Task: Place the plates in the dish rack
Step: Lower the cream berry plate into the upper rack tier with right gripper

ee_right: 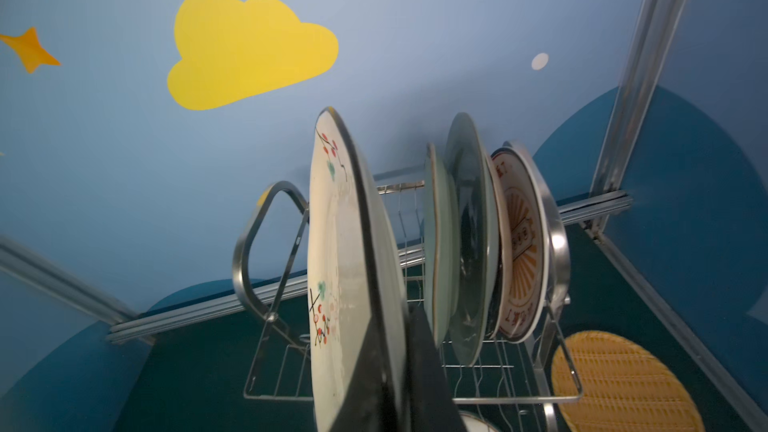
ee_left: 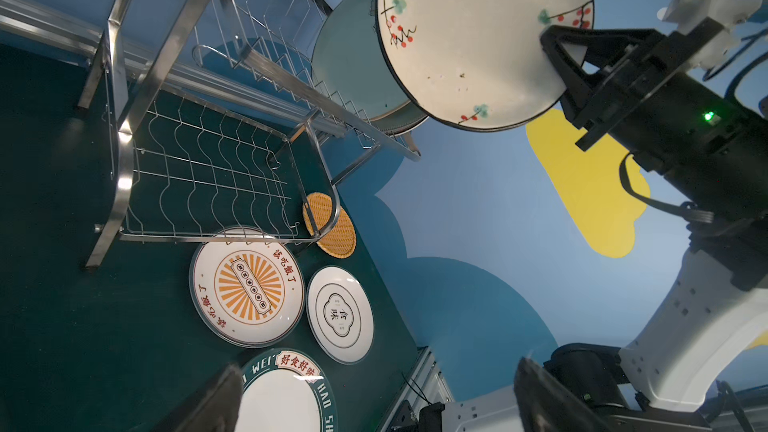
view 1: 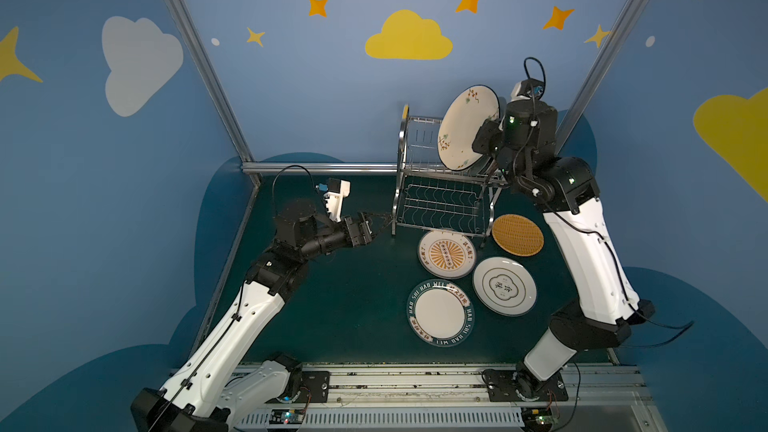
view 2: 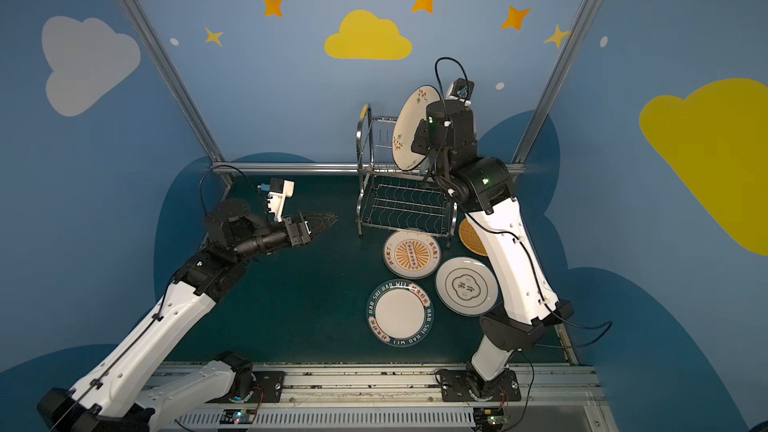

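Note:
The steel dish rack (view 1: 400,151) (view 2: 360,201) stands at the back of the mat. My right gripper (view 1: 484,137) (ee_right: 399,367) is shut on the rim of a cream blossom plate (view 1: 465,126) (ee_right: 332,263), holding it upright above the upper tier, left of three plates standing there: pale green (ee_right: 438,243), dark (ee_right: 471,243), orange sunburst (ee_right: 521,251). On the mat lie a sunburst plate (view 1: 446,253), an orange woven one (view 1: 517,234), a white one with an emblem (view 1: 504,285) and a teal lettered one (view 1: 440,311). My left gripper (view 1: 380,222) (ee_left: 374,405) hangs open and empty, left of the rack.
An aluminium rail (view 1: 324,167) runs along the back edge behind the rack, with slanted posts (view 1: 199,56) at both back corners. The blue walls close in on three sides. The arm bases sit on a metal track (view 1: 407,384) at the front.

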`<state>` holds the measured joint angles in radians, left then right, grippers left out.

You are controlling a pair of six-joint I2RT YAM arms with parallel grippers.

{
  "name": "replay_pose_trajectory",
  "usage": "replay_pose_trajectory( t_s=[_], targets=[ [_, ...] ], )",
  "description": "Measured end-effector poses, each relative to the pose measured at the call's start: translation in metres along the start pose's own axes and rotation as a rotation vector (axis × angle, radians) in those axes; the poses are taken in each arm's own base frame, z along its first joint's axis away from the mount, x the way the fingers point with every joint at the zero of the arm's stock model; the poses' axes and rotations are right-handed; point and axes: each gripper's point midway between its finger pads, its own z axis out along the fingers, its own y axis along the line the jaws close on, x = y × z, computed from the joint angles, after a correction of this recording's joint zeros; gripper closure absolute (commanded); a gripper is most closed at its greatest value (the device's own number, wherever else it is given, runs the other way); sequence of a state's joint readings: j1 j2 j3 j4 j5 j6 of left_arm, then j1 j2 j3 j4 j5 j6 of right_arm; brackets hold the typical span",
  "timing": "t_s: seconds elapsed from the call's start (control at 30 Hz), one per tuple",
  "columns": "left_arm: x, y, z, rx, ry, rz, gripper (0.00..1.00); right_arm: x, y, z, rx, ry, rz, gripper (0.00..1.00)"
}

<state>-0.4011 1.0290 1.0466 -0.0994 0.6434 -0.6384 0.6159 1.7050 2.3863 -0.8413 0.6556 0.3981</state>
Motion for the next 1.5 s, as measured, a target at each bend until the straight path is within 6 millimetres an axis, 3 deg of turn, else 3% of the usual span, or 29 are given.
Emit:
replay_pose_trajectory(
  t_s=[0.5,0.8,1.23,1.5],
  targets=[
    [-0.01,0.011,0.003,0.039,-0.016,-0.052,0.0,0.01,0.003,0.063,0.25,-0.115,-0.229,1.0],
    [-0.011,0.006,0.003,0.059,-0.016,-0.053,0.0,0.004,0.006,0.077,0.336,-0.177,-0.279,1.0],
    [-0.013,0.002,0.003,0.08,-0.016,-0.056,0.0,0.025,0.011,0.103,0.395,-0.169,-0.352,1.0],
    [-0.014,0.0,0.002,0.088,-0.019,-0.05,0.0,0.026,0.011,0.106,0.402,-0.165,-0.363,1.0]
  ],
)
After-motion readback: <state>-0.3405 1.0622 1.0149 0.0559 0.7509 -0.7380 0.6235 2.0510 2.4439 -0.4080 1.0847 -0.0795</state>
